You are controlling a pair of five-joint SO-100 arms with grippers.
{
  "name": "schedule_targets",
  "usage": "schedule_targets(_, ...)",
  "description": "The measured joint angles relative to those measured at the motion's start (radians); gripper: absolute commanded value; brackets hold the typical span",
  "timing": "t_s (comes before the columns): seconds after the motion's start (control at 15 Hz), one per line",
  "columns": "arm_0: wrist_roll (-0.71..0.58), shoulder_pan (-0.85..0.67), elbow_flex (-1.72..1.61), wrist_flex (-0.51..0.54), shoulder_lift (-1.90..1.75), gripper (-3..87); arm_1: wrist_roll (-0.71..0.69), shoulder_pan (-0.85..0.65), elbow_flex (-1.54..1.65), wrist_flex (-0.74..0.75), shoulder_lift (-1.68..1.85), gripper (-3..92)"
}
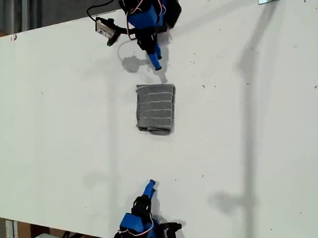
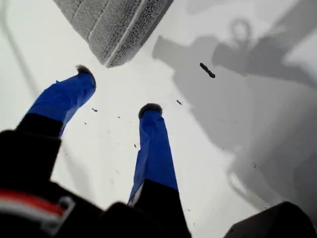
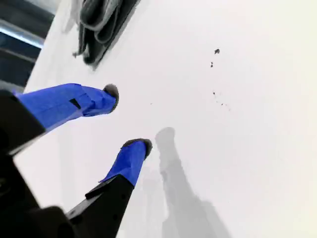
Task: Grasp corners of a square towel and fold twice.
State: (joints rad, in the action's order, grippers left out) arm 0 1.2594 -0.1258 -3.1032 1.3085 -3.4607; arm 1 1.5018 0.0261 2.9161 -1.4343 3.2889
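my first gripper (image 2: 119,91): jaws apart, empty | my second gripper (image 3: 129,119): jaws apart, empty | towel (image 1: 155,108): folded, flat on table (image 1: 52,124), untouched

You get only one corner of the towel (image 2: 116,27) ahead of my first end effector (image 2: 118,90); the picture's edge cuts off the rest. Ahead of my second end effector (image 3: 126,118) the towel is likewise cropped, its bunched layers too dark to separate. In the exterior view both arms' bases run out of frame past the tabletop (image 1: 254,129) edges. The dark specks (image 3: 216,51) are too small to identify.
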Motion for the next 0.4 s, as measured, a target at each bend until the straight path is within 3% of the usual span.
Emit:
schedule_targets(0.13, -0.16, -0.005, -0.005, -0.002, 0.0, 17.1, 0.0, 0.003, 0.0, 0.0, 0.0, 22.4)
schedule_targets(0.4, -0.193, -0.002, -0.008, -0.002, 0.0, 15.9, 0.0, 0.003, 0.0, 0.0, 0.0, 22.2)
